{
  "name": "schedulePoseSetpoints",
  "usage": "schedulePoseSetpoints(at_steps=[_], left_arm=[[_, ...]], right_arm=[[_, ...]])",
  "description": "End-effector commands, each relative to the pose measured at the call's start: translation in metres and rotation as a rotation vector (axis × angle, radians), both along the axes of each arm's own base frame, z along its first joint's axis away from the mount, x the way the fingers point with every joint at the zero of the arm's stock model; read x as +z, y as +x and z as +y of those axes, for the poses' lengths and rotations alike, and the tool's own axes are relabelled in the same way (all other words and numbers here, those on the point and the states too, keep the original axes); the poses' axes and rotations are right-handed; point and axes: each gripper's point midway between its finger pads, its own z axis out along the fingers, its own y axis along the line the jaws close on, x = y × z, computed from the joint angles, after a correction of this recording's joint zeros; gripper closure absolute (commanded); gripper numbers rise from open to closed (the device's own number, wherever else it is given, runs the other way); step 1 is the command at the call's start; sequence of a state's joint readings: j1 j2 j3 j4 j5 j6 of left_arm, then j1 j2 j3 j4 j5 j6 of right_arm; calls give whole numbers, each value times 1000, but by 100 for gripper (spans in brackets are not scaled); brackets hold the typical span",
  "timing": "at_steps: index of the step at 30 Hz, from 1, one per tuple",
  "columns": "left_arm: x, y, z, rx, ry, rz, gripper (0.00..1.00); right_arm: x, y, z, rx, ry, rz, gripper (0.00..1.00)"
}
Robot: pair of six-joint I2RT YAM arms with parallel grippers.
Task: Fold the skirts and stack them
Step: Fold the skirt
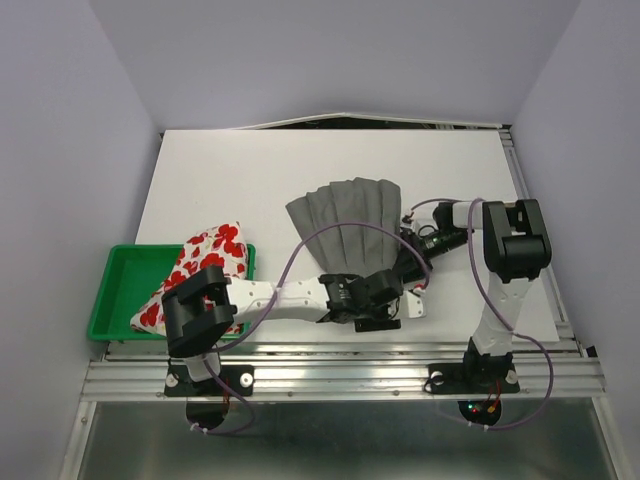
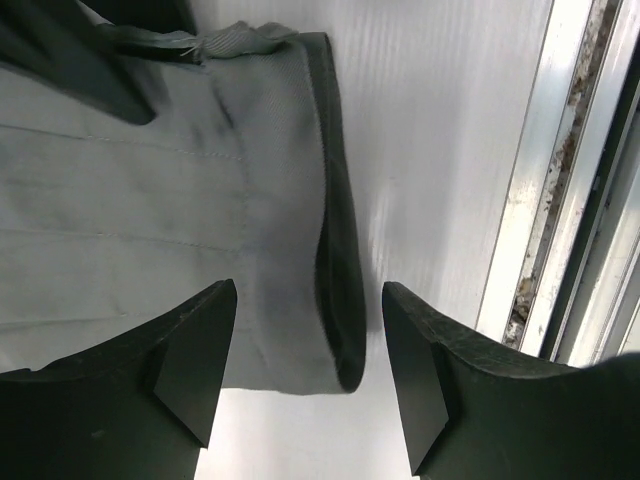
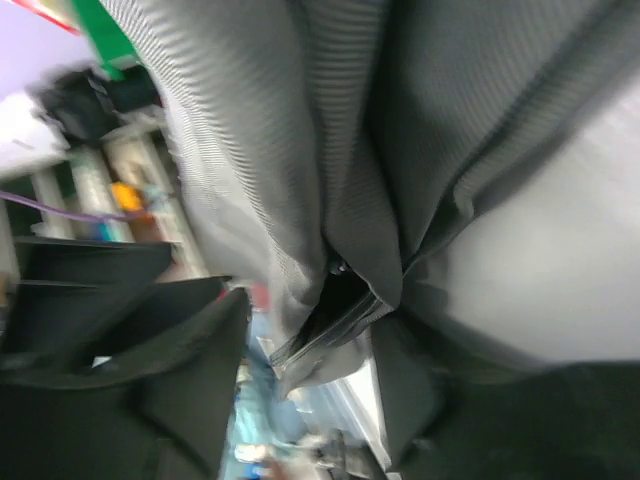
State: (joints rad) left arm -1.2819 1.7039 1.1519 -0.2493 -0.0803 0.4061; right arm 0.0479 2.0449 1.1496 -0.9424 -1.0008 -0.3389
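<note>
Lying fanned out at the middle of the white tabletop (image 1: 250, 170), the dark grey skirt (image 1: 345, 225) has its wide hem toward the far side and its narrow waist end toward the arms. The left hand (image 1: 368, 298) sits over that near end. Its wrist view shows the two fingers (image 2: 190, 360) standing apart with the waistband's thick edge between them, neither pad pressing the cloth, so it has hold of nothing. The right hand (image 1: 412, 262) is at the skirt's right side, close to the waist. Its wrist view is blurred: a fold of grey cloth runs down between the fingers, but I cannot tell whether they clamp it. The white skirt with red print (image 1: 205, 262) lies bunched at the left, partly in the green tray (image 1: 125, 290), well apart from the grey one
</note>
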Motion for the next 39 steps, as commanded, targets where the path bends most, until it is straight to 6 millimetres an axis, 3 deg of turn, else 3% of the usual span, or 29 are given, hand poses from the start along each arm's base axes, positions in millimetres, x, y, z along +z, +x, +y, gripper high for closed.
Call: schedulePoseSetpoints(at_steps=[1, 3, 7, 11, 15, 17, 20, 22, 26, 28, 33, 37, 39], left_arm=[[6, -4, 4, 20, -50, -55, 28], [2, -8, 5, 13, -43, -65, 28], [-23, -4, 15, 33, 30, -80, 28], [-46, 2, 30, 47, 89, -96, 31], [-65, -6, 42, 46, 121, -20, 51], [-65, -7, 45, 44, 114, -6, 60], [-63, -9, 45, 32, 99, 5, 69], [-64, -11, 42, 19, 100, 20, 77], [-66, -10, 40, 8, 107, 23, 92], [-66, -9, 40, 7, 106, 24, 99], [-59, -6, 38, 2, 83, 50, 100], [-21, -12, 26, -46, -1, 96, 100], [-7, -14, 23, -50, -28, 120, 100]], right_arm=[[4, 18, 13, -96, 60, -3, 39], [12, 26, 15, -135, 60, -19, 36], [9, 33, 12, -157, 19, -66, 33], [10, 37, 2, -147, -76, -124, 35], [15, 59, -32, -145, -308, -297, 40], [37, 77, -50, -171, -359, -387, 41], [69, 103, -57, -166, -367, -512, 41], [94, 121, -51, -170, -319, -572, 42], [116, 144, -32, -165, -178, -574, 45], [118, 154, -13, -139, -124, -574, 46], [115, 166, 25, -88, -58, -600, 47], [99, 165, 60, -2, -29, -629, 49], [76, 160, 68, 45, -39, -609, 51]])
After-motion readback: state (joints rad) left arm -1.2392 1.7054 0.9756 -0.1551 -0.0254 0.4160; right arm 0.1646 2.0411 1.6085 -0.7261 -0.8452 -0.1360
